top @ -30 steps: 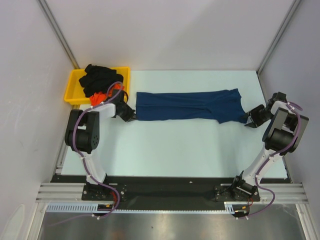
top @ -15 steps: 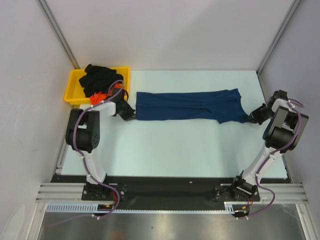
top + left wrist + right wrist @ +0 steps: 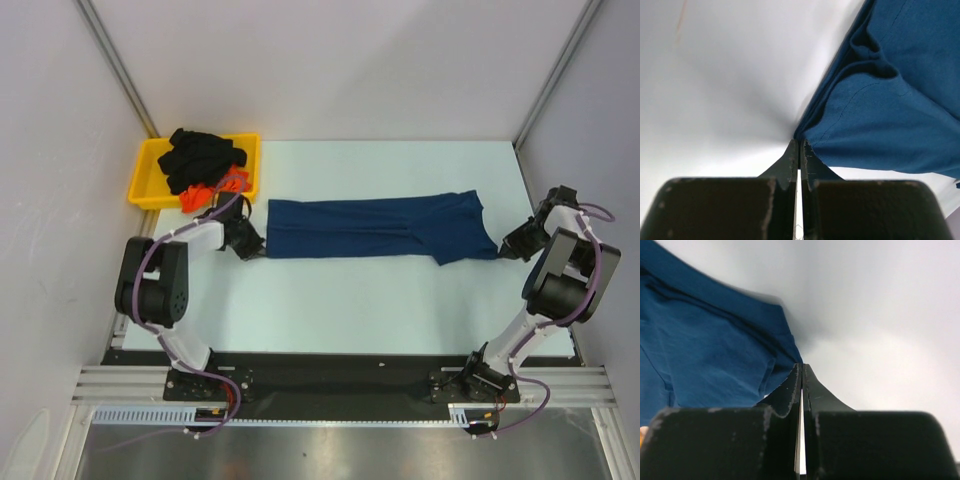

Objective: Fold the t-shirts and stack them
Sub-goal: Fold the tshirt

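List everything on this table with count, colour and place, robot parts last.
blue t-shirt: one, navy, folded into a long strip across the middle of the table
tray: one, yellow, far left corner of the table
black clothes: one heap, black, in the tray; number of pieces unclear
orange cloth: one, orange-red, at the tray's near edge, spilling over it
table: one, white, under everything
left arm: one, black and white, near left
right arm: one, black and white, near right
left gripper: one, black, shut on the t-shirt's left end
right gripper: one, black, shut on the t-shirt's right end
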